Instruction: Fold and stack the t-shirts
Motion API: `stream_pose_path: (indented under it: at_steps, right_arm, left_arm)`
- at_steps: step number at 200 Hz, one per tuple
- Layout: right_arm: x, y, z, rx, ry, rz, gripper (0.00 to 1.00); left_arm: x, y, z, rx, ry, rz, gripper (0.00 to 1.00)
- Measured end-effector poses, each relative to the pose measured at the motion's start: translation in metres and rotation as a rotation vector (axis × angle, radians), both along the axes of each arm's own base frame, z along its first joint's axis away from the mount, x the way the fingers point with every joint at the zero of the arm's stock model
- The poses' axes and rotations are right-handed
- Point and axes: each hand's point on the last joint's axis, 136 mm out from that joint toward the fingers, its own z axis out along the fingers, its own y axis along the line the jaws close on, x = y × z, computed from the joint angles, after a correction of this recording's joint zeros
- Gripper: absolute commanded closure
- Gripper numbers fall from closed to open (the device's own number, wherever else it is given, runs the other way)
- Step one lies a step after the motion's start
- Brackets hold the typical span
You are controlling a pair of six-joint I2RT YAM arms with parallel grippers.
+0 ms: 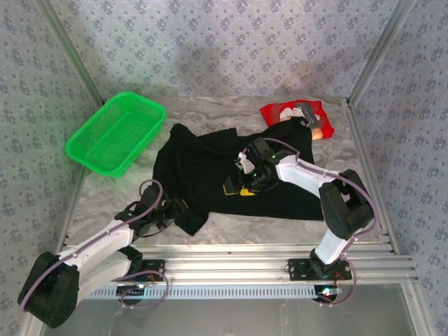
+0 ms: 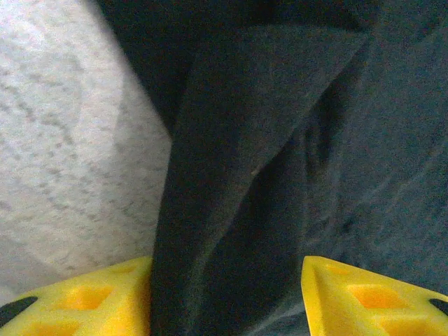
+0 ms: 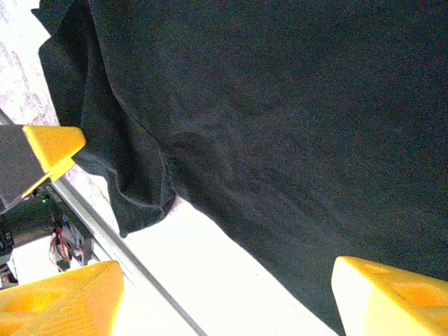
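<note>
The large black t-shirt lies spread out flat in the middle of the table. The red t-shirt, folded small, rests at the back right, touching the black one's far corner. My left gripper sits low at the black shirt's near-left sleeve. Its yellow fingers stand apart, astride a raised fold of black cloth. My right gripper hovers open over the shirt's near hem. Nothing is between its fingertips.
A green mesh basket stands at the back left, tilted against the wall. Aluminium rails run along the near table edge. Patterned walls close in the left, right and back sides.
</note>
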Motion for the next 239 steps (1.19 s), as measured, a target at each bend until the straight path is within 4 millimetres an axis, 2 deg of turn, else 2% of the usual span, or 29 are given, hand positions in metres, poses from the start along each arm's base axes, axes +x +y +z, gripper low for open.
stream_pose_path:
  at_steps: [17,62,100,130,155,171,199,239]
  right_arm:
    - [-0.001,-0.001,-0.001,-0.001,0.002,-0.001,0.20]
    - [-0.002,-0.004,-0.002,-0.004,0.007,-0.006,0.21]
    - [-0.005,0.003,-0.001,0.016,0.008,0.014,0.23]
    - [-0.008,0.011,-0.005,0.028,0.024,0.025,0.24]
    - [-0.005,0.012,-0.009,0.024,0.036,0.019,0.24]
    - [-0.002,0.009,-0.009,0.023,0.040,0.005,0.24]
    - [0.013,-0.011,-0.010,0.018,0.047,-0.073,0.24]
    - [0.031,-0.054,-0.014,-0.009,0.064,-0.209,0.24]
  left_arm:
    - [0.005,-0.006,0.010,-0.022,-0.037,-0.011,0.49]
    - [0.019,-0.018,0.050,-0.132,-0.184,-0.001,0.51]
    - [0.022,-0.029,0.042,-0.133,-0.168,-0.025,0.51]
    - [0.036,-0.041,0.036,-0.121,-0.136,-0.038,0.51]
    - [0.055,-0.068,0.045,-0.152,-0.145,-0.081,0.49]
    - [0.066,-0.089,0.060,-0.188,-0.174,-0.117,0.49]
    - [0.074,-0.110,0.088,-0.260,-0.242,-0.154,0.49]
    - [0.077,-0.120,0.100,-0.336,-0.268,-0.149,0.47]
